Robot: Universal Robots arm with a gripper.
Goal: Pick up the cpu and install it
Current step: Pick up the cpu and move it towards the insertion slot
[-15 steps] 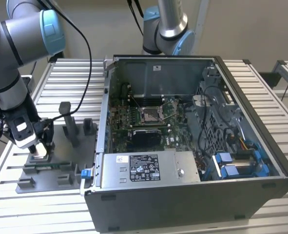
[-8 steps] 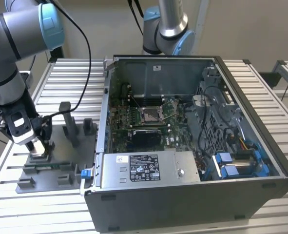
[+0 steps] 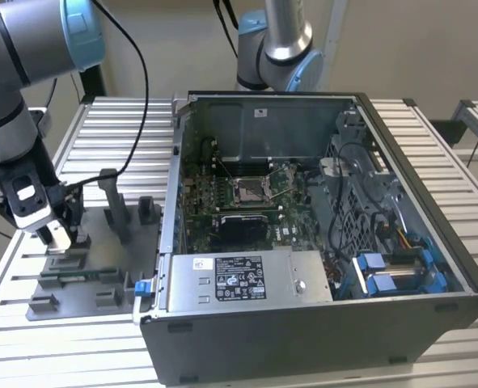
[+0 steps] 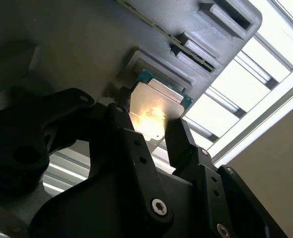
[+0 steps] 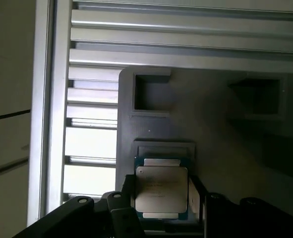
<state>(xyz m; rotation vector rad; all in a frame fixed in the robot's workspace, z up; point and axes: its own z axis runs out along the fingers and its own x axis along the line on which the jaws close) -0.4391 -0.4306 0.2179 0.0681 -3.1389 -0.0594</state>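
The cpu [image 5: 161,191], a small square chip with a pale silver top and green edges, lies at a recess of the grey fixture tray [image 5: 220,124]. In both wrist views my gripper [image 5: 162,194] straddles it, one black finger against each of two opposite edges, shut on the cpu [image 4: 153,111]. Whether the chip is off its seat I cannot tell. In the exterior view my gripper [image 3: 57,236] is low over the tray [image 3: 101,271] at the exterior view's left. The metal-framed socket [image 3: 247,191] sits on the motherboard inside the open computer case [image 3: 303,323].
Upright grey posts [image 3: 113,202] stand on the tray close to my gripper. The case walls rise to the exterior view's right of the tray. A second arm [image 3: 275,44] stands behind the case. The table [image 3: 441,153] is made of ribbed aluminium slats.
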